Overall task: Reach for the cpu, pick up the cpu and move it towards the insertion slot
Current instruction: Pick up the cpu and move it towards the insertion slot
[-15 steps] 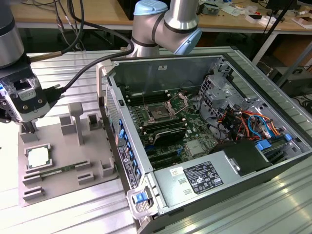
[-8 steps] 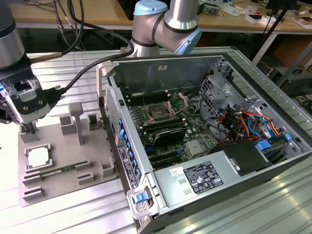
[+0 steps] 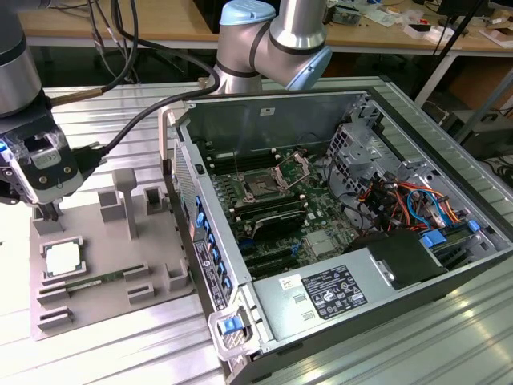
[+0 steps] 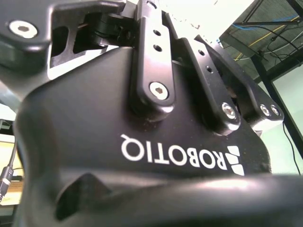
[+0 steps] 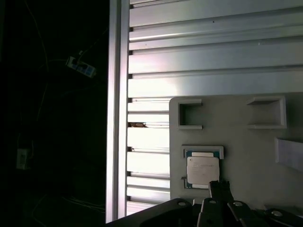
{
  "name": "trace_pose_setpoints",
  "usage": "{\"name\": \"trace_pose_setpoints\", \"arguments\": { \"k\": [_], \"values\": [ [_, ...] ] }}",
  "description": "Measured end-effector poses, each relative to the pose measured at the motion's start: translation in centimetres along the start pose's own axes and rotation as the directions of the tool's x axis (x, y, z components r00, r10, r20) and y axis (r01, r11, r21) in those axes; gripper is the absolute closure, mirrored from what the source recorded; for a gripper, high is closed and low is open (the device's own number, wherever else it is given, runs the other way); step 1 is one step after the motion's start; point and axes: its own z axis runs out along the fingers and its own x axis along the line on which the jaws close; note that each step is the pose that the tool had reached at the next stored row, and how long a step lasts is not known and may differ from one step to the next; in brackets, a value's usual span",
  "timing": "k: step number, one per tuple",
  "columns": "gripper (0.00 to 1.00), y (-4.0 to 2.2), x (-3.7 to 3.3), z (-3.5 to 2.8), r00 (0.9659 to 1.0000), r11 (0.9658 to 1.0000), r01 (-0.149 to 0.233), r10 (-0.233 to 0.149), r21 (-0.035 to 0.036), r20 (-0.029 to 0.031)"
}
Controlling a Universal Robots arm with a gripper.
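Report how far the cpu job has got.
Reach nearly done: the gripper hovers close to the cpu, which lies flat on the grey fixture plate, not yet lifted. The carry to the insertion slot is not begun.

Glare streaks the ribbed metal table [image 5: 213, 52]; darkness lies beside its edge.
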Motion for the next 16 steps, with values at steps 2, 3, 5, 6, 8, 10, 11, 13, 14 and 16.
{"name": "trace_pose_setpoints", "arguments": {
  "k": [2, 3, 5, 6, 8, 10, 11, 13, 14, 16],
  "values": [
    [0.89, 0.0, 0.0, 0.04, 1.0, 1.0, 0.0, 0.0, 0.0001, 0.0],
    [0.89, 0.0, 0.0, 0.05, 1.0, 1.0, 0.0, 0.0, 0.0, 0.0],
    [0.89, -0.01, 0.0, 0.11, 1.0, 1.0, 0.0, 0.0, 0.0, 0.0],
    [0.89, -0.01, 0.0, 0.13, 1.0, 1.0, 0.0, 0.0, 0.0, 0.0],
    [0.89, -0.01, 0.0, 0.17, 1.0, 1.0, 0.0, 0.0, 0.0, 0.0],
    [0.89, -0.01, 0.0, 0.21, 1.0, 1.0, 0.0, 0.0, 0.0, 0.0],
    [0.89, -0.01, 0.0, 0.23, 1.0, 1.0, 0.0, 0.0, 0.0, 0.0],
    [0.89, -0.01, 0.0, 0.25, 1.0, 1.0, 0.0, 0.0, 0.0, 0.0],
    [0.89, -0.01, 0.0, 0.28, 1.0, 1.0, 0.0, 0.0, 0.0, 0.0],
    [0.89, -0.01, 0.0, 0.33, 1.0, 1.0, 0.0, 0.0, 0.0, 0.0]
  ]
}}
